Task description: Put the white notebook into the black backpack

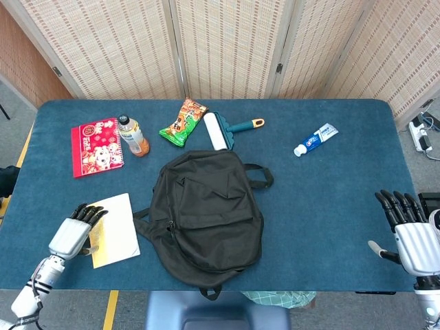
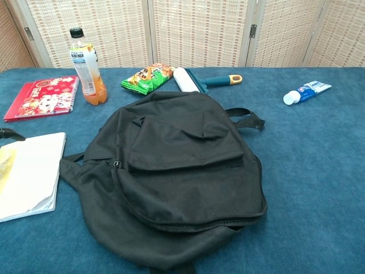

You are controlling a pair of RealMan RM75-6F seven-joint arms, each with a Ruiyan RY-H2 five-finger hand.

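The black backpack (image 1: pixel 206 216) lies flat and zipped in the middle of the blue table, filling most of the chest view (image 2: pixel 182 171). The white notebook (image 1: pixel 118 223) lies just left of it, turned at an angle, its right edge against the backpack's strap; the chest view has it at the left edge (image 2: pixel 31 171). My left hand (image 1: pixel 74 232) grips the notebook's left edge, fingers on top of the cover. Only its dark fingertips (image 2: pixel 10 135) reach into the chest view. My right hand (image 1: pixel 412 237) hovers at the table's right front corner, fingers straight and apart, holding nothing.
Along the back of the table stand a red notebook (image 1: pixel 96 146), an orange drink bottle (image 1: pixel 132 136), a green snack bag (image 1: pixel 183 122), a lint roller (image 1: pixel 220 130) and a toothpaste tube (image 1: pixel 315 139). A folding screen closes off the far side.
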